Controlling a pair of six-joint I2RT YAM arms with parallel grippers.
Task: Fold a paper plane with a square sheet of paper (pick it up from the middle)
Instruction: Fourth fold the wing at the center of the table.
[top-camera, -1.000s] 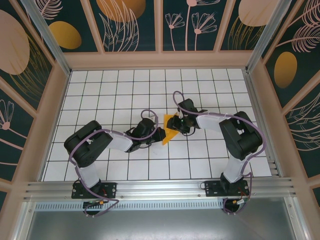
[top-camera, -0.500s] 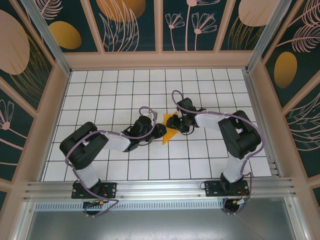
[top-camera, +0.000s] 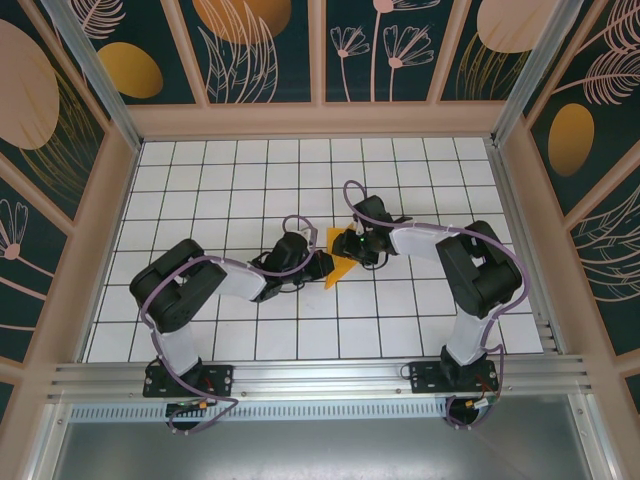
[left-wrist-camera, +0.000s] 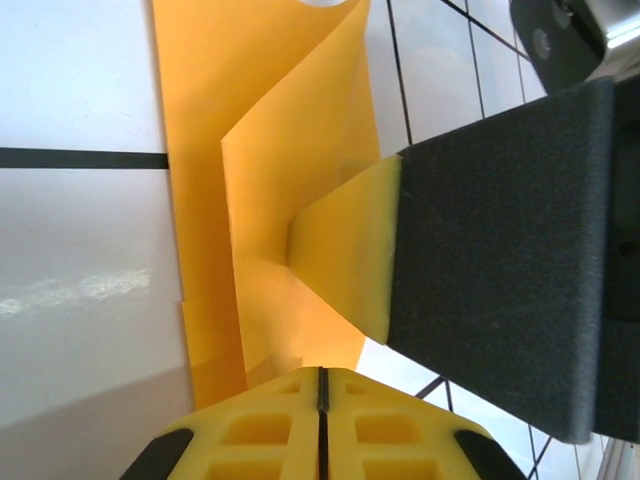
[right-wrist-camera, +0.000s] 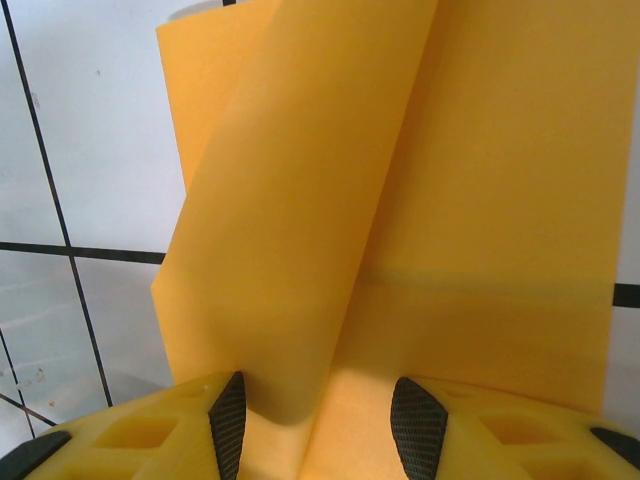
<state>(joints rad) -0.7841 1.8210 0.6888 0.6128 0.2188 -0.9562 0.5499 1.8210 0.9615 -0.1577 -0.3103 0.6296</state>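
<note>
The square sheet of paper (top-camera: 340, 268) lies folded into an orange-yellow pointed shape at the middle of the white grid table, between both grippers. My left gripper (top-camera: 325, 265) is at its left edge. In the left wrist view its yellow fingers (left-wrist-camera: 321, 385) are shut tight, tips at the paper's (left-wrist-camera: 270, 200) near edge, one flap standing up from a crease. My right gripper (top-camera: 352, 248) comes from the right. Its jaws (right-wrist-camera: 322, 425) stand apart with the raised flap (right-wrist-camera: 400, 200) between the pads, leaning on the left pad (right-wrist-camera: 228, 420). Its black finger (left-wrist-camera: 500, 250) shows behind the flap.
Grid table (top-camera: 200, 190) is walled by a beige frame with dark patterned panels (top-camera: 260, 50). An aluminium rail (top-camera: 320, 380) runs along the near edge by the arm bases. Both arms reach inward, forearms low over the tiles.
The left arm's elbow swung left, then back. Both grippers stayed at the paper, which has hardly moved.
</note>
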